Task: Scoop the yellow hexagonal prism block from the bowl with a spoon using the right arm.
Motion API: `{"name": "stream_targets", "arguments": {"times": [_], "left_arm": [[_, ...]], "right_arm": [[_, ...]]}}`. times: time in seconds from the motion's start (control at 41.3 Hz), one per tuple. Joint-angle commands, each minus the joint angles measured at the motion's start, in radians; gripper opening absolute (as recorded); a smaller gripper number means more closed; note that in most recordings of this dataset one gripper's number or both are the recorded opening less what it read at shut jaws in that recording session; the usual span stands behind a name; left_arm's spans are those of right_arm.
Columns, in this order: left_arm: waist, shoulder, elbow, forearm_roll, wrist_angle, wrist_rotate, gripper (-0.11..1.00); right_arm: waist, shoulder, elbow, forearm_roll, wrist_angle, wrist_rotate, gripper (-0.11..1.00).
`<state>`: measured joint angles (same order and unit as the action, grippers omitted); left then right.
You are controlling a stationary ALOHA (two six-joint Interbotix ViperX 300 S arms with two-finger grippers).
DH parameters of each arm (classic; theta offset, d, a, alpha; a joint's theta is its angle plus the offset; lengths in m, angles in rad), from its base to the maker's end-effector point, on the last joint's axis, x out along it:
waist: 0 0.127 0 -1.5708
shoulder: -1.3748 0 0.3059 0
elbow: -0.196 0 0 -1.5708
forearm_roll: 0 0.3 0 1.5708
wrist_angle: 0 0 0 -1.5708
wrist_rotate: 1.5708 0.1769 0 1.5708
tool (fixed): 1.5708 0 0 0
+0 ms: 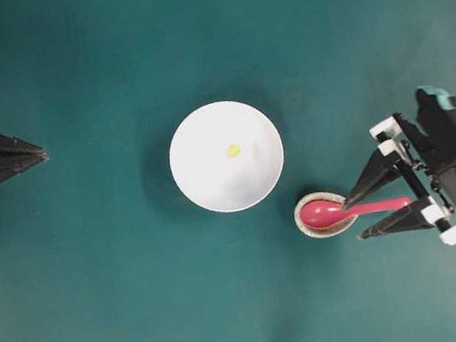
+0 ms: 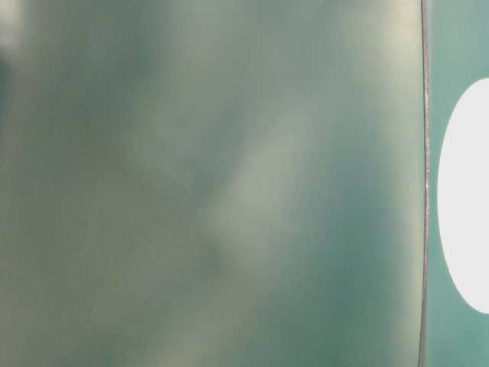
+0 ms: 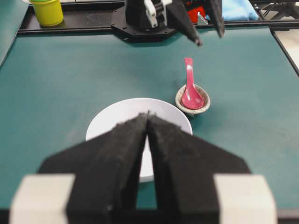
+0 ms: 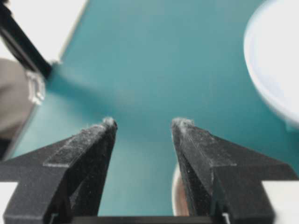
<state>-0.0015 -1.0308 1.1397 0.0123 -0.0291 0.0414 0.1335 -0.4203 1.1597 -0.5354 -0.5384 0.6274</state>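
right gripper [image 1: 356, 218] hanging over the spoon [image 1: 349, 210] handle, jaws spread wide, one finger each side of it, nothing gripped. spoon's scoop resting in the speckled spoon rest [image 1: 306, 224], just beside the bowl [image 1: 204, 183]. yellow block [image 1: 233, 150] lying in the bowl, well apart from those jaws. left gripper [image 3: 147, 122] sitting closed, empty.

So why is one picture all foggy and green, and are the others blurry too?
The table-level view is a smeared green blur; only a white shape, probably the bowl, shows at its right edge. The overhead view is sharp: spoon and yellow block read clearly. In the left wrist view the near gripper fingers are soft; the left wrist's background is sharper.
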Motion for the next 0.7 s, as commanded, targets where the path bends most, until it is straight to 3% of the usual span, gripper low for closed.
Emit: {"name": "stream_targets", "arguments": {"times": [0.0,0.17,0.339,0.533,0.678], "left_arm": [[-0.002,0.005,-0.031,0.0,-0.005,-0.002,0.09],[-0.002,0.003,-0.032,0.0,-0.005,-0.002,0.09],[-0.002,0.003,-0.032,0.0,-0.005,-0.002,0.09],[-0.002,0.005,-0.032,0.0,-0.005,-0.002,0.09],[-0.002,0.005,-0.031,0.0,-0.005,0.0,0.09]], "right_arm": [[-0.02,-0.018,0.0,0.028,-0.123,-0.072,0.56],[-0.034,-0.017,0.035,0.115,-0.298,-0.224,0.56],[-0.026,0.002,0.14,0.308,-0.494,-0.334,0.56],[0.012,0.078,0.236,0.456,-0.719,-0.377,0.56],[0.054,0.163,0.258,0.528,-0.782,-0.383,0.56]]}}
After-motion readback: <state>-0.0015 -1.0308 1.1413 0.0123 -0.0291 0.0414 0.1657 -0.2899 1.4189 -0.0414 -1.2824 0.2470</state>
